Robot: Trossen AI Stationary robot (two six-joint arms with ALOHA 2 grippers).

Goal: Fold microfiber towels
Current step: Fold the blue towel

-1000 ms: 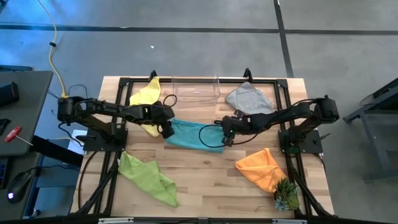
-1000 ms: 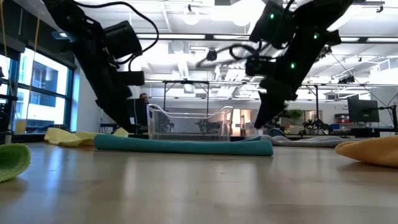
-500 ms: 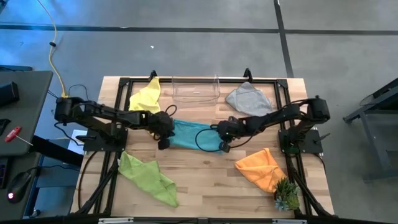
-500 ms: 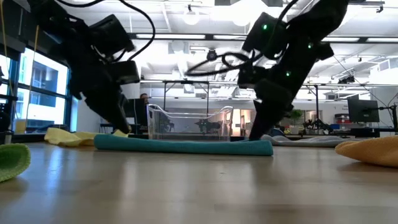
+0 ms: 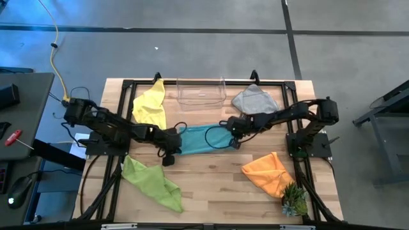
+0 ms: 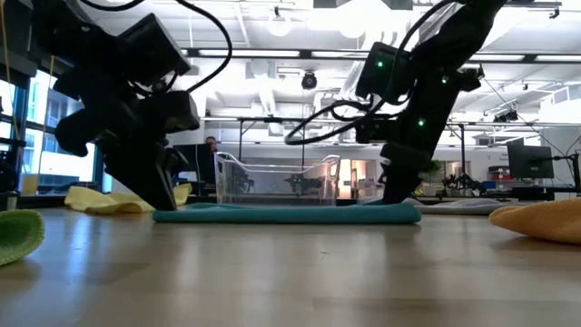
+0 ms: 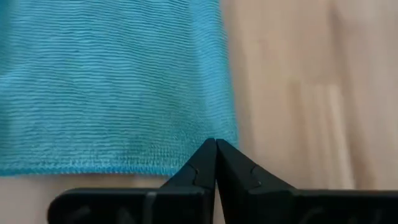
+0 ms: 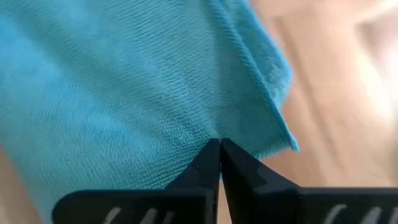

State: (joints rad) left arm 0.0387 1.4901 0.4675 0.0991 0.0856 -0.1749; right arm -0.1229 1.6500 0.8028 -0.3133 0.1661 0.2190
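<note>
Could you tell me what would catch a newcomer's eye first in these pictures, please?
Two dark arms meet at mid-table over a teal blue microfiber towel: the left gripper is shut on its near-left corner, the right gripper on its right edge. Around it lie the yellow towel, lime green towel, grey towel and orange towel.

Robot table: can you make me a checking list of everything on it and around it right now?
Surface: wooden table, flat, black frame around it.
Job's things: teal towel in the middle; yellow towel, grey towel, lime green towel and orange towel lie crumpled around it.
Clutter: clear plastic bin at the far edge; small spiky plant at a near corner.
Hands: left hand shut on the teal towel's edge; right hand shut on its opposite edge.
Cables: black loops over the teal towel; yellow cable on the floor.
Surroundings: grey floor, side desk on the left.
</note>
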